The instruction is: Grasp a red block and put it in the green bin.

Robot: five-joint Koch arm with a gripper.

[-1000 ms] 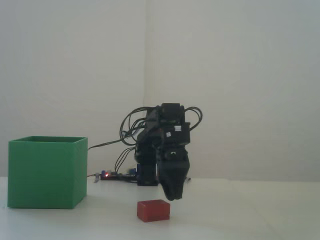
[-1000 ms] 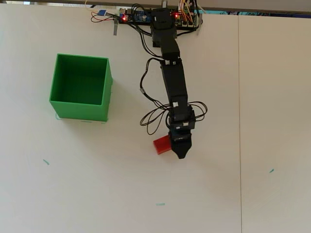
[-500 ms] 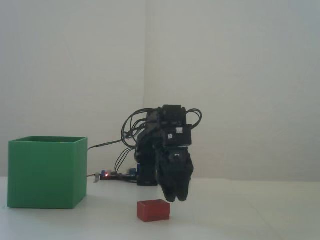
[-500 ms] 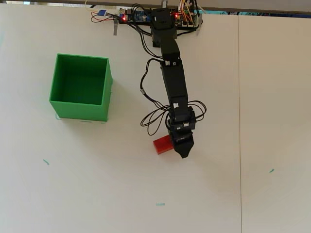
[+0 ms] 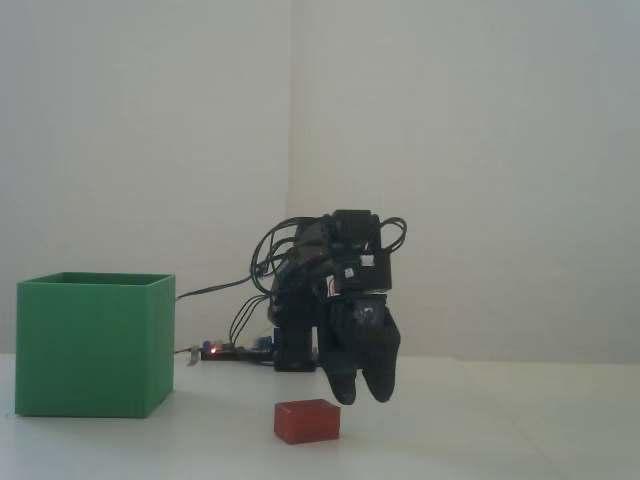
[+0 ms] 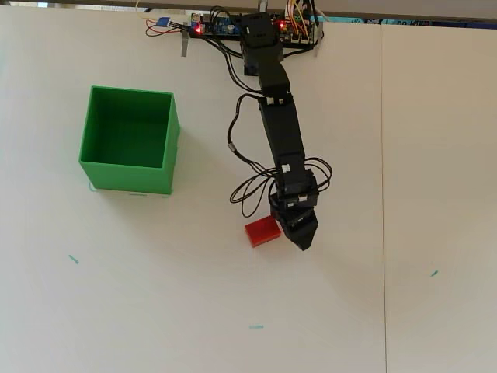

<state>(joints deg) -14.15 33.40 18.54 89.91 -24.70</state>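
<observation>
Nothing is grasped yet. From the fixed view, the gripper (image 5: pixel 364 395) is hanging just to the right of the red block (image 5: pixel 307 421), its two fingers parted and holding nothing, while the green bin (image 5: pixel 94 345) is standing well apart. Overhead, the block (image 6: pixel 262 231) is lying just beside the gripper (image 6: pixel 304 241), the bin (image 6: pixel 130 176) looking empty; grasping and carrying are remaining.

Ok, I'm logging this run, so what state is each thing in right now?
red block: lying flat on the table, not gripped, beside the pincer.
green bin: upright, open-topped, nothing visible inside.
pincer: open, two tips apart, pointing down, hanging above the table right of the block in the fixed view.
controller board: powered, red light on.
</observation>
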